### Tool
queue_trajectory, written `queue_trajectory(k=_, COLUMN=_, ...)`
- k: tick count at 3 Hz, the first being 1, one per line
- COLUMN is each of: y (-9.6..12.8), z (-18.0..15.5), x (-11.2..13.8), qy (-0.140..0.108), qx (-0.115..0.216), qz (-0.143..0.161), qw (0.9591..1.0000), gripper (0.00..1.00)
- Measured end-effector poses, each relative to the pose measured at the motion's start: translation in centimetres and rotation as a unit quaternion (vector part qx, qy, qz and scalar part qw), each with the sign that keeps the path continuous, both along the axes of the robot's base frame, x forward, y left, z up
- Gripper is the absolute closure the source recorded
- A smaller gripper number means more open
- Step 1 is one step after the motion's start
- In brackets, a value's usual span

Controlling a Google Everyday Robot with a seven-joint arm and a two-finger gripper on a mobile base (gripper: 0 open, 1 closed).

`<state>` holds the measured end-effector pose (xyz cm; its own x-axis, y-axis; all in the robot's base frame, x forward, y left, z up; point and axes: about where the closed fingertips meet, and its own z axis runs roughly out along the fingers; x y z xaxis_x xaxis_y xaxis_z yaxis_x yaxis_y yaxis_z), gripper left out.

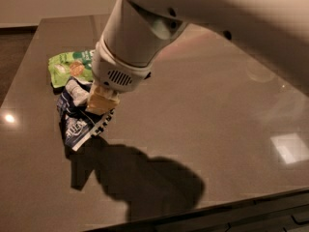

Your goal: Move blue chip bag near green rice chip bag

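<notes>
Two snack bags are in view: one blue chip bag held above the dark, glossy tabletop [217, 105] and one green rice chip bag [67, 67] on it. One white arm [145, 28] reaches in from the upper right, carrying one end effector [101, 102].

The blue chip bag is dark navy foil with white panels and white lettering. It is heavily crumpled, with an irregular outline and a lower corner jutting toward the near left. It hangs above the left part of the tabletop, just below the green rice chip bag. Its upper white edge meets the green bag's lower edge in this view, and whether the two touch cannot be told.

The end effector is clamped on the blue chip bag's upper right part, its tan fingers [99, 98] pressed into the foil. The bag hangs from them, and a dark shadow [145, 178] spreads across the tabletop below and to the right of it.

The green rice chip bag lies flat and is bright light green, with a round tan chip pictured on it. Its right portion is hidden behind the arm's wrist, and its lettering is too dim to read. The wrist also covers part of the blue bag's top. The arm itself is cut off at the upper and right edges.
</notes>
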<state>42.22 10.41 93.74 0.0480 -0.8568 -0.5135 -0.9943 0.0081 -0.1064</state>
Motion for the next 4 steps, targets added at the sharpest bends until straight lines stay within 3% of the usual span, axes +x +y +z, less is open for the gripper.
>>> queue_trajectory(k=1, y=1.4, z=0.8, x=0.4, qy=0.000, qx=0.011, qz=0.002, qw=0.9999, gripper=1.00)
queue_trajectory(k=3, y=6.5, z=0.7, x=4.6, qy=-0.029, qx=0.029, qz=0.008, qw=0.9991, gripper=1.00)
queue_trajectory(k=4, y=6.9, z=0.7, x=7.1, qy=-0.044, qx=0.029, qz=-0.004, qw=0.9986, gripper=1.00)
